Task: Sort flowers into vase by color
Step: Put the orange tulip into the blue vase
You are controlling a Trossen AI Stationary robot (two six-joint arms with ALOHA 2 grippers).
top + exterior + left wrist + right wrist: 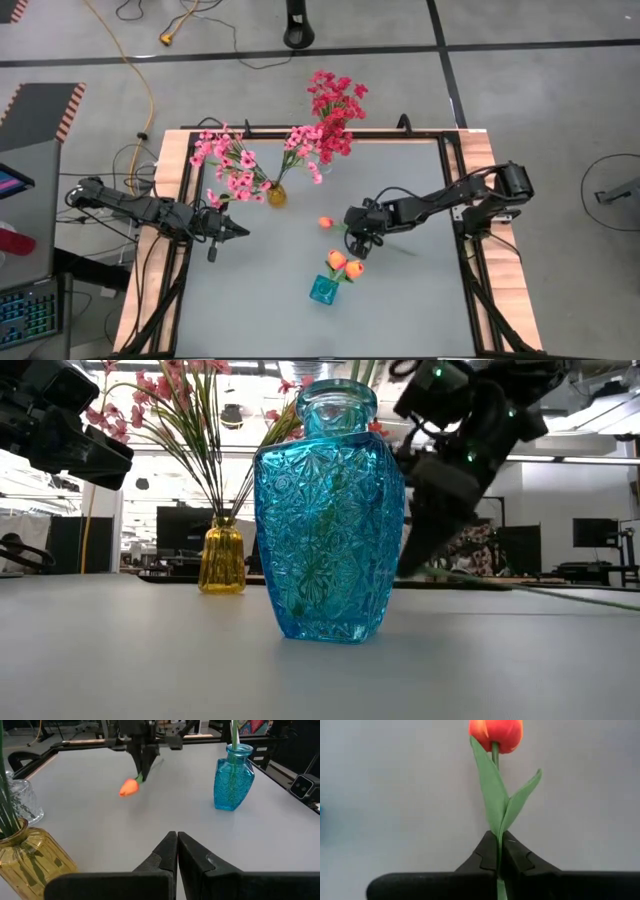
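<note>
Orange tulip [496,731] is held over the grey tabletop [420,300] just behind the blue vase [324,289], its stem pinched in the right hand [498,851], likely to join the two orange buds there. The left hand [177,851], closed and empty, waits left of that vase; cables trail over the concrete floor [560,110].

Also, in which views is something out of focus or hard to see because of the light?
Low view: the right end effector is a dark blurred shape against bright room lights, while the blue vase is sharp. Right wrist view: the orange tulip is clear, evenly lit. High view: no glare on the table.
</note>
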